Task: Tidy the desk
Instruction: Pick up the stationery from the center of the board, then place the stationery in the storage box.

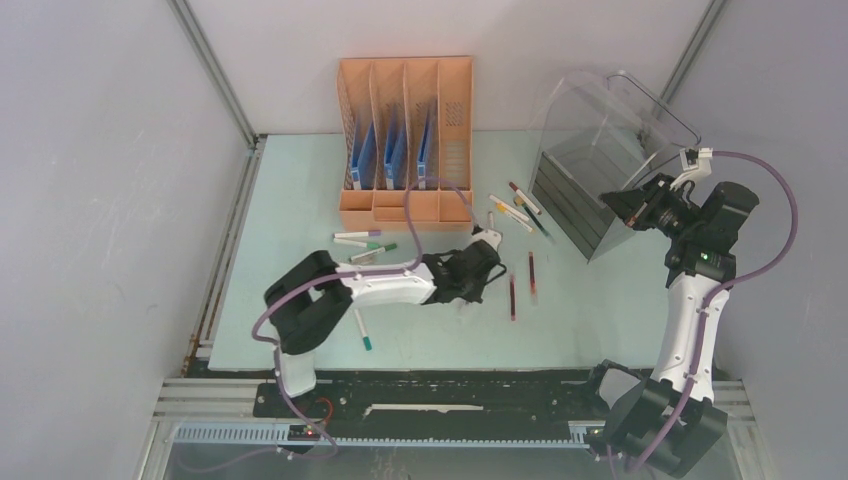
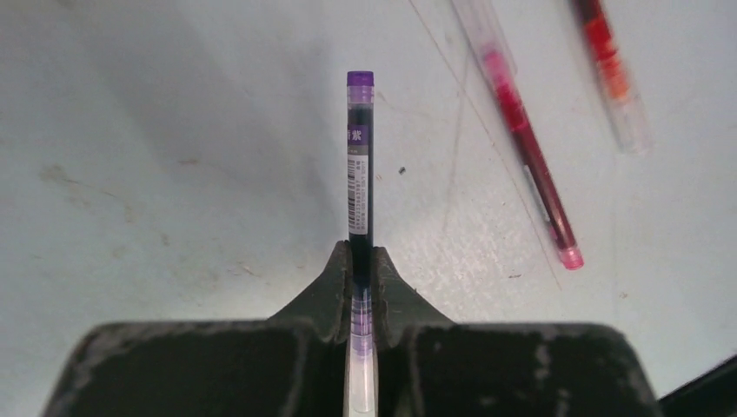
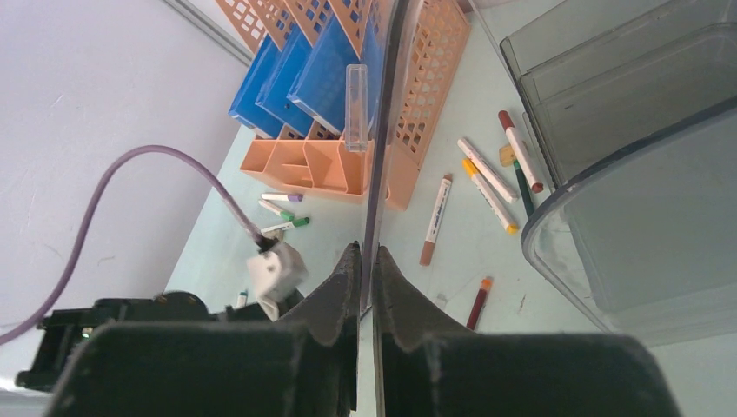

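Folders (image 1: 363, 152) in orange rack (image 1: 456, 95) on desk (image 1: 290, 200)

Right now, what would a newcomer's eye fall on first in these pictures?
Probably the orange file rack with blue folders at the back of the desk, and the big clear bin to its right, where the right tool pinches a thin clear panel. Near the middle, among scattered pens, the left tool grips a purple pen.
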Motion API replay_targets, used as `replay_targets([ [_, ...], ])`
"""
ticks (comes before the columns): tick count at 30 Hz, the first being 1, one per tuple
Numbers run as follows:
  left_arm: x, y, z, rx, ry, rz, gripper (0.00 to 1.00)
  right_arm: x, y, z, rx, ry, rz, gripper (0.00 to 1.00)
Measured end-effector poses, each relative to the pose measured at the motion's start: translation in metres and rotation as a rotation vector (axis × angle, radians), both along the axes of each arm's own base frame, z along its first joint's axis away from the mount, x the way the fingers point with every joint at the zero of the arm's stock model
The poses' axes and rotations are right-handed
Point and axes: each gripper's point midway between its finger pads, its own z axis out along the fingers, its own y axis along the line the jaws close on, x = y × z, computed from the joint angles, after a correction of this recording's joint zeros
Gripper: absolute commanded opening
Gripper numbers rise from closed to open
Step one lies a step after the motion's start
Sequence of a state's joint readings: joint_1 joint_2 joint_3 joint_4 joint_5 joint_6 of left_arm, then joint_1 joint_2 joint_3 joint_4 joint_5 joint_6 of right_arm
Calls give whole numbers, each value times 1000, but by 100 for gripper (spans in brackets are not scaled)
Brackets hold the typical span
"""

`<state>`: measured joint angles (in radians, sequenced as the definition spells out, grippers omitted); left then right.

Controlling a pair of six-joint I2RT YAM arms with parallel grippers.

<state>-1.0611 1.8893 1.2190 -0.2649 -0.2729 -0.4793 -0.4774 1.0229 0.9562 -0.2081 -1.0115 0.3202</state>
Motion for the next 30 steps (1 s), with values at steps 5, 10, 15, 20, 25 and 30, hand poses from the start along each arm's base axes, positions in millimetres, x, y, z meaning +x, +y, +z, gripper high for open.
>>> replay_targets([
  [5, 16, 7, 35, -189, -43, 4, 0, 0, 0, 0, 0, 0, 0, 11],
  [10, 28, 4, 68, -386, -83, -18, 0, 0, 0, 0, 0, 0, 0, 11],
  [15, 32, -15, 93, -618, -39, -63, 0, 0, 0, 0, 0, 0, 1, 11],
  [20, 41, -44, 119, -829, 10, -106, 0, -1, 1, 1, 1, -1, 5, 11],
  [25, 58, -86, 144, -989, 61, -138, 0, -2, 3, 2, 5, -3, 14, 10],
  [30, 84, -129, 179, -1173, 112, -138, 0, -3, 5, 3, 15, -2, 22, 10],
])
